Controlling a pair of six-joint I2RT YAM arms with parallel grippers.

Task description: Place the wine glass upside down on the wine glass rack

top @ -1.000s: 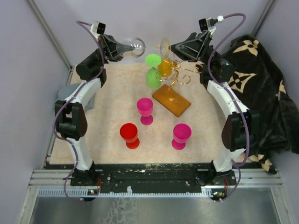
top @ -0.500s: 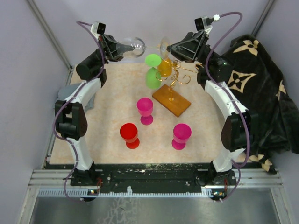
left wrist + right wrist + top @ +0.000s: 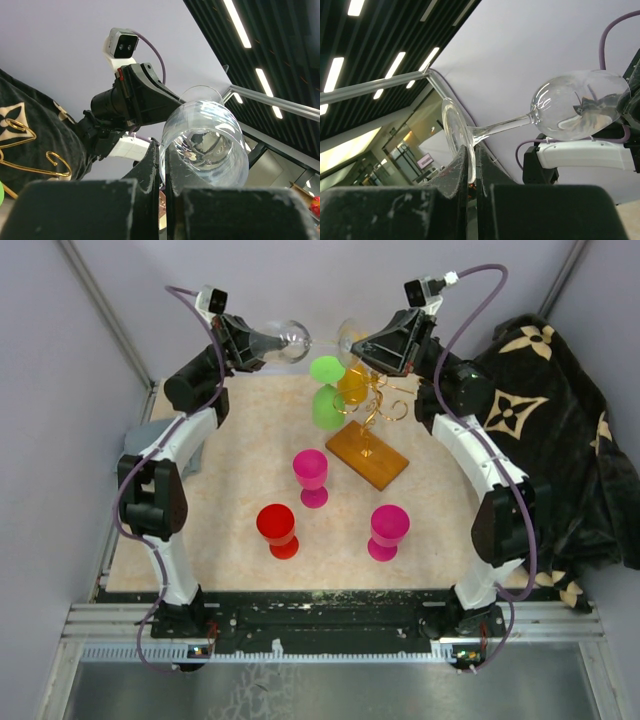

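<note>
Clear wine glass (image 3: pixel 290 338), one, tight in left end effector (image 3: pixel 262 343) and right end effector (image 3: pixel 358 343); two magenta goblets (image 3: pixel 311 472) (image 3: pixel 388 528)

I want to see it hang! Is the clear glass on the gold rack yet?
Not yet. Green glass and orange glass hang on the rack. The clear wine glass is midair, sideways: left hand on bowl, right hand on foot. Left: flip it, hang it.

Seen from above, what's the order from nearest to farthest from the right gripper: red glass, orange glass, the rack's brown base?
1. Orange glass, on the rack, right beside the right gripper.
2. Brown base, in the middle.
3. Red glass, near edge, left side.
</note>
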